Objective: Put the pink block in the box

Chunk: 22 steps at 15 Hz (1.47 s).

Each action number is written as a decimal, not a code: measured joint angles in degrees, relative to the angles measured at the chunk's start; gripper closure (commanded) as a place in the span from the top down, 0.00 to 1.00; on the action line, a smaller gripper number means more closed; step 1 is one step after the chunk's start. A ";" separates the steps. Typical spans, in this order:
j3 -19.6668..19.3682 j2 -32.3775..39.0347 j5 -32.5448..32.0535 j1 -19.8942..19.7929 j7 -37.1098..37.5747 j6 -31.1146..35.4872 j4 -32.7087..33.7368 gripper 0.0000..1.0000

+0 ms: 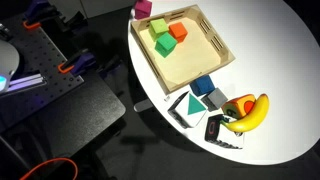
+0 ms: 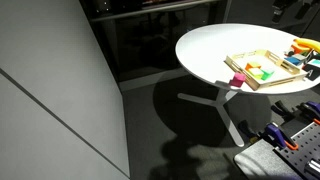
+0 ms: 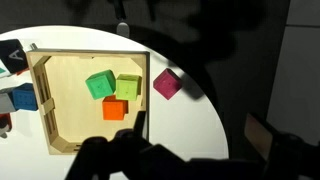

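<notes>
The pink block is a small magenta cube on the white table, just outside the box's wall. It also shows in both exterior views. The box is a shallow light-wood tray that holds two green blocks and an orange-red cube. It shows in both exterior views too. My gripper appears in the wrist view and at the top right of the second exterior view, as dark fingers spread wide apart. It hangs above the table, apart from the pink block, open and empty.
A banana, a blue block and several other small things lie on the table beyond the box's far end. The round table's edge runs close past the pink block, with dark floor beyond it.
</notes>
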 measured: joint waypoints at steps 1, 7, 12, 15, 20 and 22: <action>0.00 0.00 0.00 0.00 0.00 0.00 0.00 1.00; 0.00 0.13 0.00 0.00 0.00 0.00 -0.02 1.00; -0.16 3.84 0.00 0.00 -1.02 3.17 -0.02 1.00; -0.33 8.17 0.00 0.16 -4.21 7.46 0.10 1.00; -1.05 17.00 0.00 1.50 -13.91 14.96 1.50 1.00; -1.21 20.41 0.00 1.95 -18.63 17.11 2.47 1.00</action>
